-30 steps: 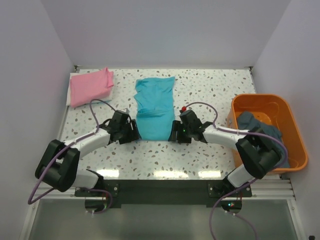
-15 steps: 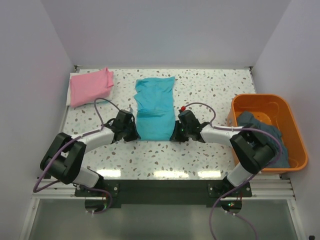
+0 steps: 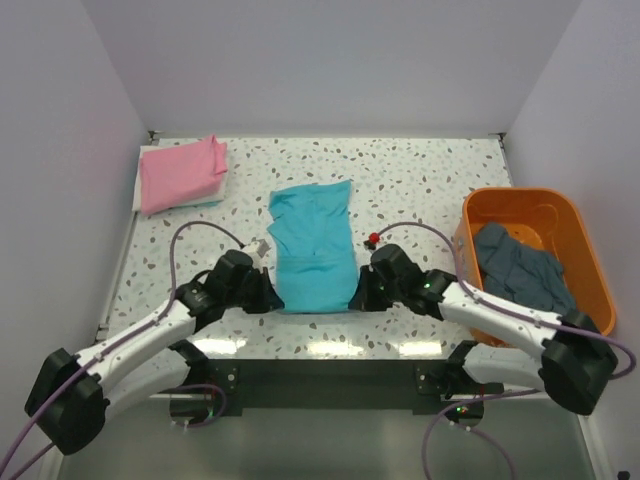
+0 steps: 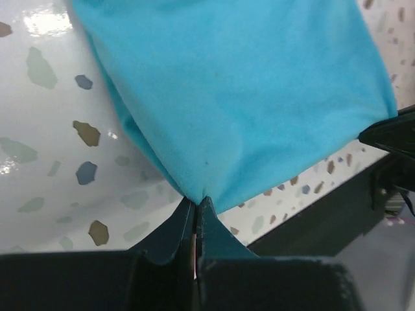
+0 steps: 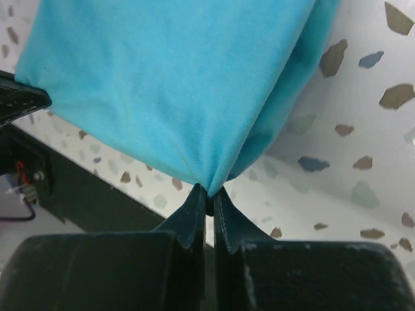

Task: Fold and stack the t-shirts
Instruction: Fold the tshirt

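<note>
Left wrist view: the left gripper has its fingers nearly closed, pinching one near corner of the turquoise t-shirt. The right gripper pinches the other near corner likewise. The shirt lies mid-way across the speckled table, by its near edge.

Orange plastic tub at right table edge. White speckled tabletop, glossy toward front. Plain white walls on 3 sides. Black rail along near edge.
</note>
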`<state>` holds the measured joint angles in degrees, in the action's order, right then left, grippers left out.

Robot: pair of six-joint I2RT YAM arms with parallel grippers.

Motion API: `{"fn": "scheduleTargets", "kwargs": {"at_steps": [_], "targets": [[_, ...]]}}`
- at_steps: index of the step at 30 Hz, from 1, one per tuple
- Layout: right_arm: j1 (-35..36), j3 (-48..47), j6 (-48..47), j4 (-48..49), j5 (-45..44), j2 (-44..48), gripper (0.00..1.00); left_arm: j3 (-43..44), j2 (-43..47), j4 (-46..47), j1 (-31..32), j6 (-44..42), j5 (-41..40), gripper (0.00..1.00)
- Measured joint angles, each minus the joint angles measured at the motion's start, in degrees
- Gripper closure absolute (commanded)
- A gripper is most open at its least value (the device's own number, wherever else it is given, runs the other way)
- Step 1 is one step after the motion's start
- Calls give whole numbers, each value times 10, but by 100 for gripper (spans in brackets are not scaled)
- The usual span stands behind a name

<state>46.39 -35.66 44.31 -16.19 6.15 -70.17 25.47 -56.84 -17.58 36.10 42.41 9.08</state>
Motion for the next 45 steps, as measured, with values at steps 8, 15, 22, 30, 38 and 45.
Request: {"fn": "scheduleTargets", "kwargs": {"at_steps": [8, 15, 22, 30, 38, 45], "targets": [[6, -37, 6, -92, -27, 155, 100, 82, 53, -69, 0, -1, 11, 100], [-87, -170, -30, -111, -52, 60, 100, 220, -74, -44, -38, -16, -46, 100], [-181, -304, -68, -64, 2, -111, 100, 329, -209, -9, -106, -42, -60, 100], [-239, -388, -72, -15, 103, -260, 100, 415, -332, 2, -147, -61, -67, 100], [-275, -503, -60, 11, 161, -431, 65, 510, -474, 13, -181, -81, -57, 53], [-287, -593, -78, -27, 150, -516, 1, 549, -521, 15, -189, -103, -48, 0]]}}
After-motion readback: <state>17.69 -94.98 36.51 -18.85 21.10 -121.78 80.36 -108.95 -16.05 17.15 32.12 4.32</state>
